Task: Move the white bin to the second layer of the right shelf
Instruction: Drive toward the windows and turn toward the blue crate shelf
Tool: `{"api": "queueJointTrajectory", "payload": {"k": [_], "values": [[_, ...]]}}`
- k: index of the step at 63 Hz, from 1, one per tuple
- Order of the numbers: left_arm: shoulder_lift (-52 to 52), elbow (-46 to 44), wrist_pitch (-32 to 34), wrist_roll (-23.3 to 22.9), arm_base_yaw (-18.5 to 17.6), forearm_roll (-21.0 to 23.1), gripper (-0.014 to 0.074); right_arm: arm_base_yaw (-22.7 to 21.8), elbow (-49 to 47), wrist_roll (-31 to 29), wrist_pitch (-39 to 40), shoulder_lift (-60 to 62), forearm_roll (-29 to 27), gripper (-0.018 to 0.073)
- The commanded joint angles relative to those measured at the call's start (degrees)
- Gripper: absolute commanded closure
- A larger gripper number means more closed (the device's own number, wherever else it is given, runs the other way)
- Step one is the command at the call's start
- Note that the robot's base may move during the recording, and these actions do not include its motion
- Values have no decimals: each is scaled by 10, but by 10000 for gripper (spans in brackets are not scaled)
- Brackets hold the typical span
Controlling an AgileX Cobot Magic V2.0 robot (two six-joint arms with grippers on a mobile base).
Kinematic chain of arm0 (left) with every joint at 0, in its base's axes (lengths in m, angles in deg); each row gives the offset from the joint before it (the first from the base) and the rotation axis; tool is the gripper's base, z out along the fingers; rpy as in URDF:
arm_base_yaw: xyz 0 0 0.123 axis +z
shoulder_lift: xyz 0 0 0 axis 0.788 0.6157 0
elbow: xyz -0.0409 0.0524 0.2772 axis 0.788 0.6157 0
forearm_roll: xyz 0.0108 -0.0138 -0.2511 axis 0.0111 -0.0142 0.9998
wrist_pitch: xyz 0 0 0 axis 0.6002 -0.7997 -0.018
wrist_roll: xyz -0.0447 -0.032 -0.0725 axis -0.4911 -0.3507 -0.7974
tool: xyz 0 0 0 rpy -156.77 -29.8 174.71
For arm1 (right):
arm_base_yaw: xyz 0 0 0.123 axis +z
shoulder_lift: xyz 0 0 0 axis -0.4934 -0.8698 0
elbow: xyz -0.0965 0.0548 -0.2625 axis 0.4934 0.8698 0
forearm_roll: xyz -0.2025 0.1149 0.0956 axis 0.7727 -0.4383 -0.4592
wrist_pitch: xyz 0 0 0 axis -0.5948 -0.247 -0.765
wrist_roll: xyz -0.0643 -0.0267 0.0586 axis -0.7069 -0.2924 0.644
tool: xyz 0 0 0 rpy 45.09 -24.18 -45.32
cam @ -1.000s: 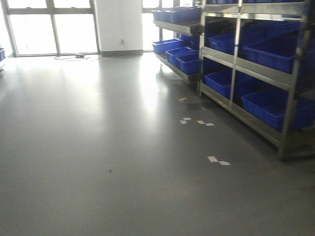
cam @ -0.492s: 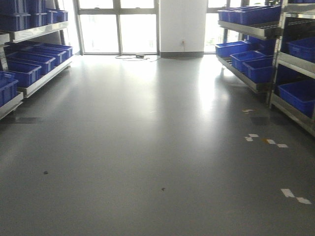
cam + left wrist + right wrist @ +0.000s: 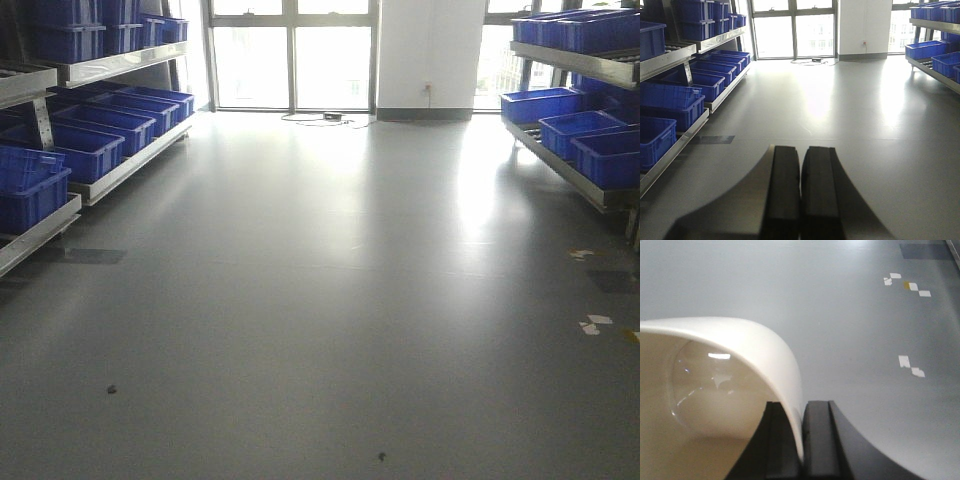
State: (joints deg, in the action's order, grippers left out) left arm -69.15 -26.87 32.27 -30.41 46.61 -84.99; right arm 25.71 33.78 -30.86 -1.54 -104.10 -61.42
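Observation:
My right gripper (image 3: 801, 407) is shut on the rim of the white bin (image 3: 735, 365), one finger inside the wall and one outside. The cream-white bin fills the left of the right wrist view and hangs above the grey floor. My left gripper (image 3: 801, 150) is shut and empty, held above the floor. The shelf on the right (image 3: 575, 165) shows only at the front view's right edge, with blue crates on it. I cannot make out its roller level. Neither gripper nor the bin shows in the front view.
A rack with blue crates (image 3: 60, 150) runs along the left (image 3: 675, 95). More blue crates (image 3: 580, 135) sit on the right rack. Windows and a white pillar (image 3: 430, 55) stand at the far end. White tape marks (image 3: 910, 365) lie on the floor at right.
The front view has swung to the left: the right rack slid from filling the right side to the frame's edge, and the left rack came into view.

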Motion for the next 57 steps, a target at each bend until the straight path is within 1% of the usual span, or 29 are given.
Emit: {"api": "queueJointTrajectory", "payload": {"k": [1,57], "values": [[-8,21,48,-1,-5,3,512,-3,-18,-1,50,-1,-3,511],[-8,21,48,-1,-5,3,512,-3,-18,-1,49,-1,-3,511]]}}
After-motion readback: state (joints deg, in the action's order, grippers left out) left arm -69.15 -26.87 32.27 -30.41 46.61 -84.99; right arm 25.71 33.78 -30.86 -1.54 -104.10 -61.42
